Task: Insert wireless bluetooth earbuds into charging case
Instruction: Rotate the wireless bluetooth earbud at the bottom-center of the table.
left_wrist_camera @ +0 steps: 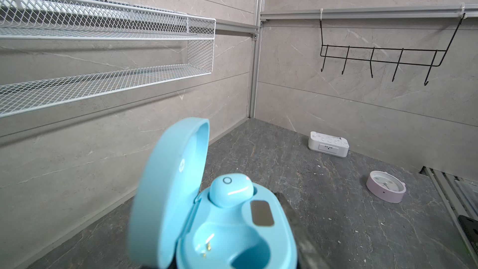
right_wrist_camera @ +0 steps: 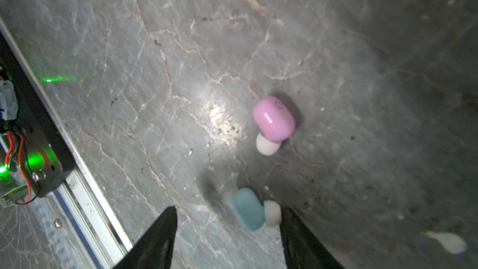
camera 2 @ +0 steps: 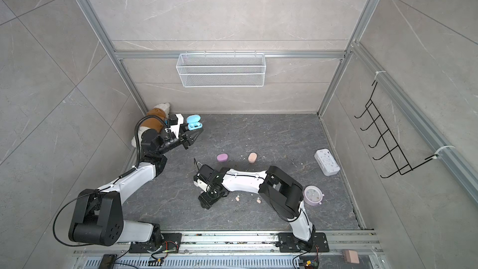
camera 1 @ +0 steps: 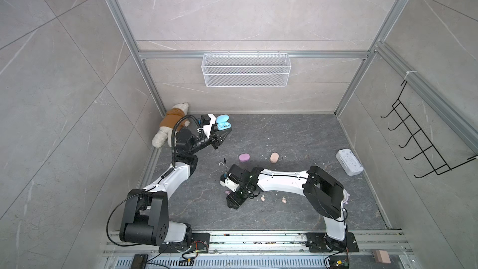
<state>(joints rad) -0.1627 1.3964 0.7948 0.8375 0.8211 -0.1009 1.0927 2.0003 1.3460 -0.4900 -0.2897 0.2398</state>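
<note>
A white wire basket (camera 1: 245, 73) hangs on the back wall, upper middle in both top views. On the right edge a black wire hook rack (left_wrist_camera: 382, 48) with five hooks is cable-tied to the aluminium rail. Left of centre, a white plush toy (camera 1: 173, 115) in a brown hoodie lies slumped in the corner where the wall meets the dark veined stone floor (camera 1: 284, 130). At centre right a white boxy device (camera 1: 349, 162) sits askew near the side wall. A round lilac-pink alarm clock (camera 2: 313, 195) lies face up below it. White scraps (right_wrist_camera: 446, 241) fleck the floor. Lower right, a pinkish block (camera 1: 382, 256) rests on the front rail.
</note>
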